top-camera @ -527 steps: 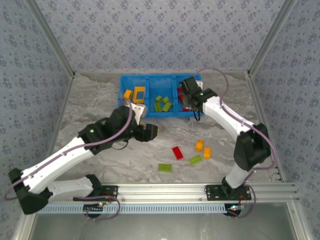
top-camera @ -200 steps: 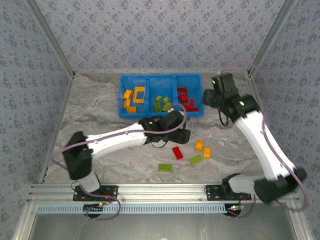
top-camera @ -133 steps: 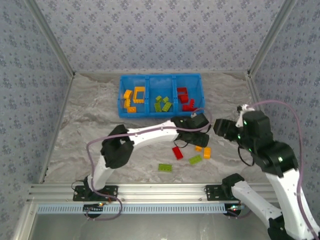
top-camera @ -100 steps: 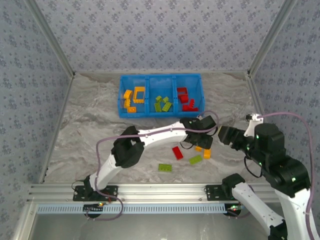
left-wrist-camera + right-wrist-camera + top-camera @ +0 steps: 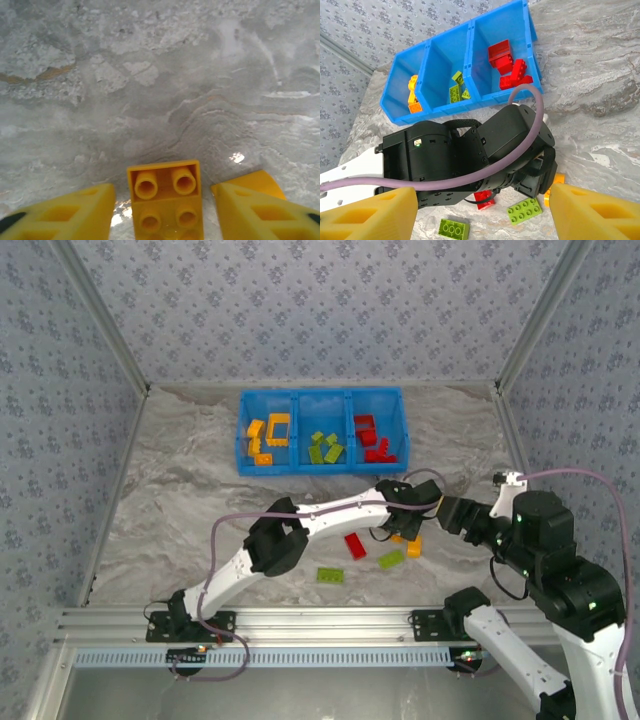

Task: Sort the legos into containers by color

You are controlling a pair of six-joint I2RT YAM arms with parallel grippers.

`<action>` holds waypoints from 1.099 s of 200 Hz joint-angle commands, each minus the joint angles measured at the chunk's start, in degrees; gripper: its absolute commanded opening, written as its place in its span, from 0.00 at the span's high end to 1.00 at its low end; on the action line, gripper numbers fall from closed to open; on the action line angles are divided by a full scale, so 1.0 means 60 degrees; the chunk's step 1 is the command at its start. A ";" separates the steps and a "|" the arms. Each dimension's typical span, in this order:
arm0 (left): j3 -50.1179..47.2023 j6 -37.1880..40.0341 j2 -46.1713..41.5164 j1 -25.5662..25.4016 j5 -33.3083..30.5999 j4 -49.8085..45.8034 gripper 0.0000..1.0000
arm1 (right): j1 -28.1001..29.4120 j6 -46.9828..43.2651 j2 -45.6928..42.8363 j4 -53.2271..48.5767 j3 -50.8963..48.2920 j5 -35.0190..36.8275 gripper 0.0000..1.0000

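Orange brick: on the table, toward its right edge — sitting between the left gripper's fingers, a gap on each side.
Left gripper: open, not pinching yet; it is the nearer arm.
Brick's long side: seems to run the way the fingers point.
Right gripper: open, holding nothing, close by.
Blue bin: by the far edge — orange legos left, green legos middle, red legos right.
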 commanded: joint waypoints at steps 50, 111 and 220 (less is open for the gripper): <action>0.0167 0.0196 0.0134 -0.0159 -0.0725 -0.0740 0.52 | 0.0041 0.0147 0.0006 0.0333 -0.0327 -0.0514 0.27; -0.0179 0.0234 0.0128 -0.0189 -0.0790 -0.0761 0.52 | 0.0033 -0.0017 0.0116 -0.0663 0.0093 -0.0121 0.27; -0.1046 0.0318 -0.1175 -0.0139 -0.1349 -0.0497 0.69 | 0.0039 -0.0073 0.0261 -0.0639 -0.0084 0.0048 0.27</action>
